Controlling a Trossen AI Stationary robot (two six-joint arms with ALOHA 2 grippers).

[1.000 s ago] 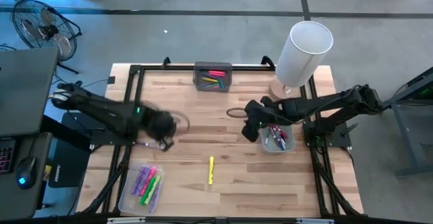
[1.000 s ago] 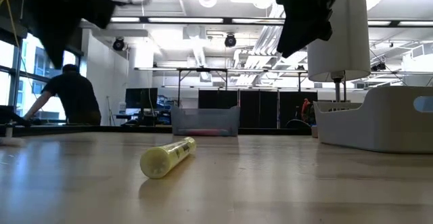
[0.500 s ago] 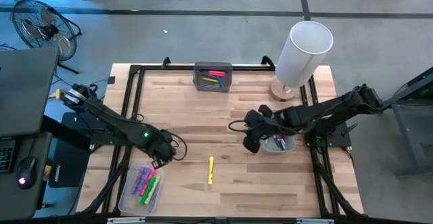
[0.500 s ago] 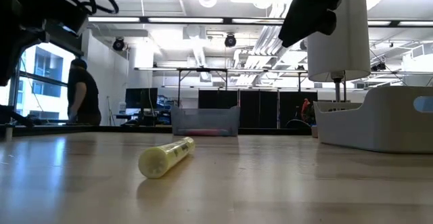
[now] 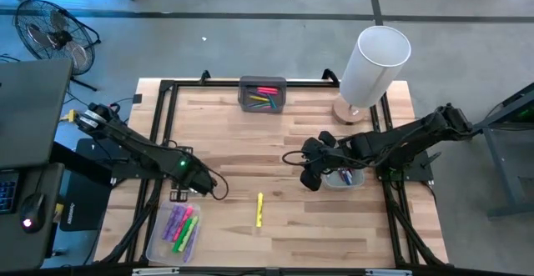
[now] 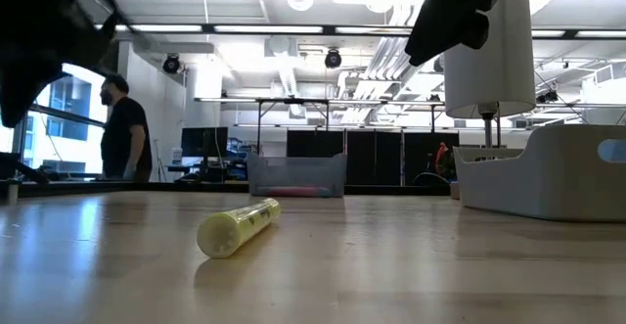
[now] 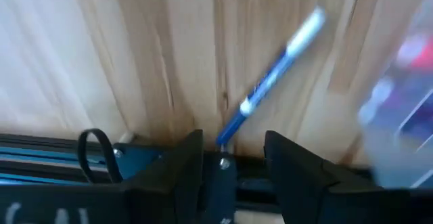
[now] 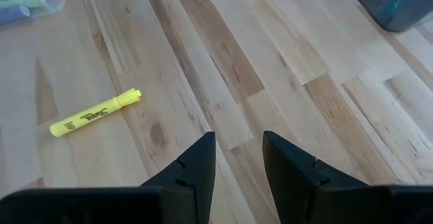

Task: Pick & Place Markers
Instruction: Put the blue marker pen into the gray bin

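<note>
left end effector (image 7: 230,158) opened — blue marker (image 7: 270,83) released | clear tray (image 5: 163,247) — markers (image 5: 181,225)

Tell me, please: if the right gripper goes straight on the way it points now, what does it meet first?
Probably bare wood of the table. The right gripper is open and empty, and no object lies straight ahead. The yellow marker lies off to one side, so I think the gripper would miss it.

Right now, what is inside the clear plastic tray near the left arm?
The clear plastic tray holds purple, pink and green markers lying side by side. Any markers lying underneath them are covered.
</note>
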